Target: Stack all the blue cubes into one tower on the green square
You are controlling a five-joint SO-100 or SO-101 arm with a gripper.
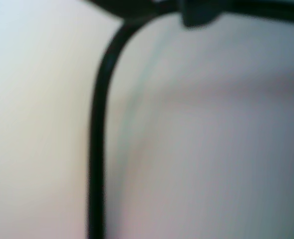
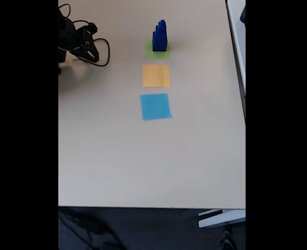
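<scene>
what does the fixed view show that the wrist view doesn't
Fixed view: a stepped dark blue cube tower standing on the flat light green square, then a flat orange square and a flat light-blue square in a row, with the black arm folded at upper left. Wrist view: a blurred close-up of a black cable. Both: the pale table.

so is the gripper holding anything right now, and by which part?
Nothing appears held. The dark blue stepped cube tower stands on the flat light green square, apart from the black gripper at the table's left; its jaw state is unclear.
</scene>
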